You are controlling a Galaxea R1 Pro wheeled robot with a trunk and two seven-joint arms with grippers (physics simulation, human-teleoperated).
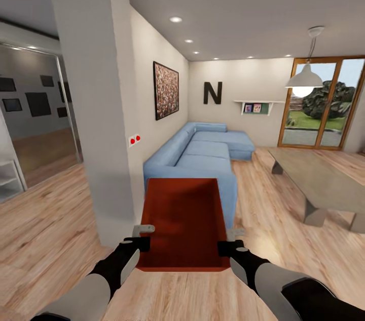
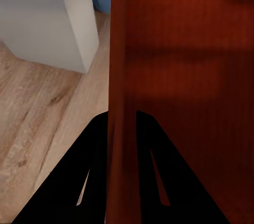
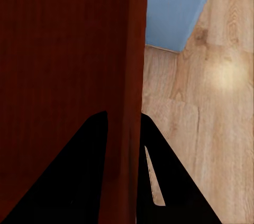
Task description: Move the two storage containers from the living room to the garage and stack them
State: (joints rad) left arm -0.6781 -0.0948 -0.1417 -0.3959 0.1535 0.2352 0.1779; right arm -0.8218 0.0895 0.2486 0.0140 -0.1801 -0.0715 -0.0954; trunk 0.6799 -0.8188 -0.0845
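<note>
Head view: we hold one red-orange storage container (image 1: 183,222) in front of us, above the light wood plank floor (image 1: 45,230) of the living room, its open top facing up and its long axis pointing away toward the blue corner sofa (image 1: 203,156). Our left gripper (image 1: 138,237) is clamped on the near end of the container's left wall, and our right gripper (image 1: 229,240) on the near end of its right wall. The far end of the container overlaps the sofa's near arm in the picture. A white-grey wall corner (image 1: 91,108) stands just left of the container, with two red switches (image 1: 135,140) on its side face. On the beige walls hang a framed picture (image 1: 166,90) and a big black "N" (image 1: 213,92); a small shelf (image 1: 257,104) sits to the right of the letter. A grey low table (image 1: 319,184) stands well to the right, under a white pendant lamp (image 1: 305,78) and before a wood-framed glass door (image 1: 324,103).

Left wrist view: the left gripper (image 2: 123,123) has one black finger on each side of the container (image 2: 180,65) wall, closed against it.

Right wrist view: the right gripper (image 3: 124,123) straddles the container (image 3: 69,49) wall in the same way, pinching it; sofa (image 3: 177,7) and floor (image 3: 211,128) lie beyond.
</note>
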